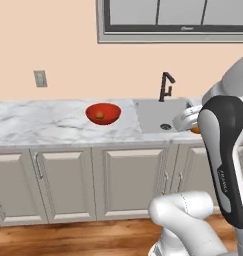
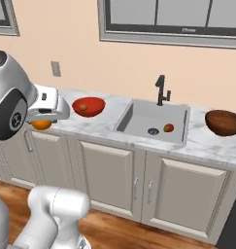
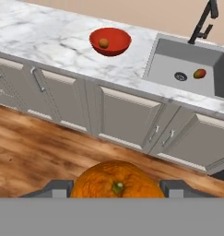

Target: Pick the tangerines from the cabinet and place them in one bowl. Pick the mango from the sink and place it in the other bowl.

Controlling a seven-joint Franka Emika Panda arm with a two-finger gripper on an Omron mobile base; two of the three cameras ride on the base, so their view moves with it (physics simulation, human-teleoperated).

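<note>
My gripper [image 3: 117,189] is shut on one tangerine [image 3: 115,182], held in the air in front of the lower cabinets, out from the counter. The same held tangerine [image 2: 41,124] peeks out under the hand in the right base view. The second tangerine [image 3: 103,43] lies inside the red bowl [image 3: 118,44] on the marble counter, left of the sink [image 3: 168,60]. The mango [image 3: 199,73] rests on the sink floor beside the round drain. The dark brown bowl [image 2: 224,124] stands on the counter right of the sink. The wall cabinet is out of view.
A black faucet [image 2: 160,90] rises behind the sink. Grey lower cabinet doors [image 3: 127,117] with bar handles run under the counter, above a wooden floor [image 3: 35,147]. A window [image 2: 173,22] and a wall outlet [image 2: 56,68] are on the back wall.
</note>
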